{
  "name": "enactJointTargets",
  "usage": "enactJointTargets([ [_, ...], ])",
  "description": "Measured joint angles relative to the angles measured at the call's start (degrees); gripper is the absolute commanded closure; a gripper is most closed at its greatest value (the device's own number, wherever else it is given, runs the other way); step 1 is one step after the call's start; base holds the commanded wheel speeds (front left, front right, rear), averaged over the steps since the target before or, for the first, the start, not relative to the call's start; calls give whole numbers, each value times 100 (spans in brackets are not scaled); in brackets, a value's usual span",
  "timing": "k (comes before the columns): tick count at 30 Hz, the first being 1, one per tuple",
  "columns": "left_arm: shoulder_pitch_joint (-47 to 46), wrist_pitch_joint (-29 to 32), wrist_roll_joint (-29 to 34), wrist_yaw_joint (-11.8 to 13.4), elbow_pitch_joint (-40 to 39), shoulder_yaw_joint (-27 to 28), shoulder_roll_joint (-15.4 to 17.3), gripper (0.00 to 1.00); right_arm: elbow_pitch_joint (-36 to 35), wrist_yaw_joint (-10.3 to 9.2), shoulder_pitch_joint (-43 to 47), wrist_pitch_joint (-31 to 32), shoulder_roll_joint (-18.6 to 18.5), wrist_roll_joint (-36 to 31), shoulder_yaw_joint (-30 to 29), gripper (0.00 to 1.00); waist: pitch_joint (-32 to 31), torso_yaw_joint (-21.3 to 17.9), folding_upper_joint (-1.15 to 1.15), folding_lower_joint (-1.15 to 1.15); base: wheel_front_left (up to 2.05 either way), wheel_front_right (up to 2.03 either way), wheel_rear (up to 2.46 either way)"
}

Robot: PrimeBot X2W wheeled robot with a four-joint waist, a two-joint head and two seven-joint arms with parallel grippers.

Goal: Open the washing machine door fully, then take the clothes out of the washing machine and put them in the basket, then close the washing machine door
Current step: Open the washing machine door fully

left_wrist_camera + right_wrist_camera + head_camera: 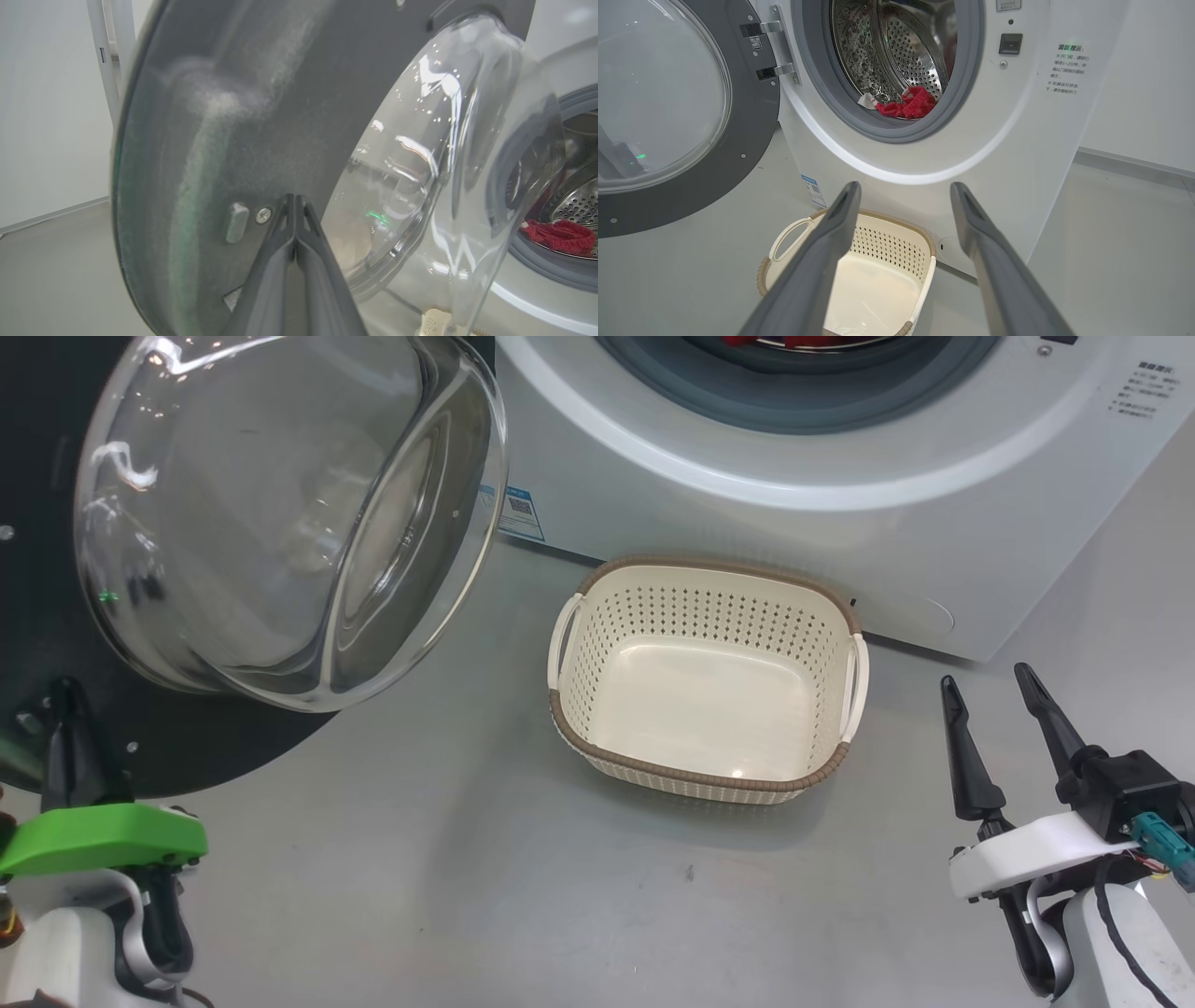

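The red clothes [908, 105] lie bunched at the front lip of the steel drum [896, 42], just behind the grey gasket [969, 74]. The bundle's long axis runs across the opening. In the right wrist view they sit above and straight ahead of the right gripper [904, 186], whose jaws stand wide apart and point at the washing machine [1017, 140]. The cream basket [709, 569] stands empty on the floor [420, 859], directly below the opening and just left of that gripper.

The left gripper [295, 198] has its jaws pressed together. Its tips are on or just off the dark inner ring of the washing machine door [289, 513], which is swung well out to the left. The right arm looks the nearer and freer one for the reach, which would go up and forward over the basket.
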Motion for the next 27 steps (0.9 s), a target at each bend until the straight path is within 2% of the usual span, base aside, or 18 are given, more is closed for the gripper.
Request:
enactJointTargets([
  [18,-235,-51,-27,15,345,226,-11,100,37,18,-57,0,-11,-1,-7,0,87,-34,0,0,0,0,0],
  [27,-58,-60,220,13,96,174,-37,100,110,46,-89,0,56,2,34,0,-51,-107,0,0,0,0,0],
])
